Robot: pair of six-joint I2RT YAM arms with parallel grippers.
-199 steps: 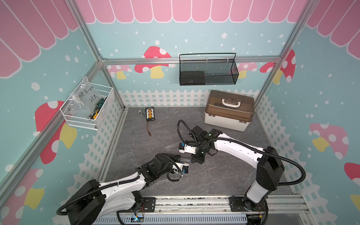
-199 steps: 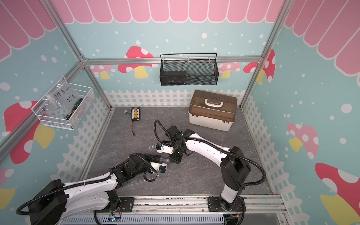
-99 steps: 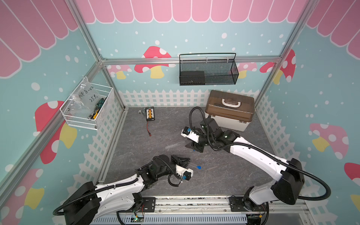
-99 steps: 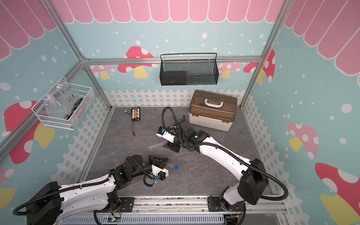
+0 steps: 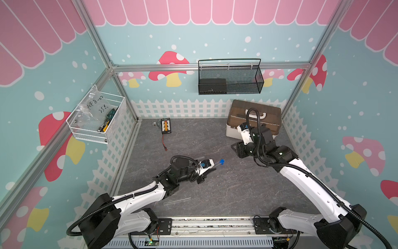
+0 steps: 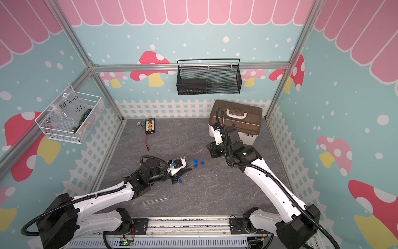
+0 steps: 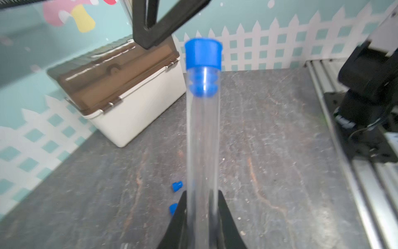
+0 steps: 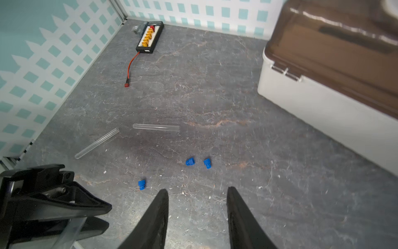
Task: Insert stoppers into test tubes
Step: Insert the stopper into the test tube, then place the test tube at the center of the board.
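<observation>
Here, the left gripper (image 7: 202,193) is clamped narrowly on the lower part of a clear test tube (image 7: 202,140). It holds the tube out over the grey table (image 7: 280,151) with the open end pointing away from the arm. A blue stopper (image 7: 203,55) sits in that mouth. Its ribbed plug shows through the clear wall and its cap rests at the rim, so this tube looks finished. Gripping low probably leaves the mouth free for the other arm to reach.

The right gripper (image 8: 197,189) is empty, its fingers moderately apart. It is raised above the table near a white storage box (image 8: 323,107) with a brown lid, well apart from the held tube. Below it lie three loose stoppers (image 8: 190,161), two just beside each other and the third a little way off, nearer the left arm. Two empty tubes (image 8: 156,127) lie flat beyond them, near each other but not touching. In a top view a third empty tube (image 5: 177,201) lies near the front rail beside the left arm.

One tube of four seems done, and the capped one likely needs setting down next.
</observation>
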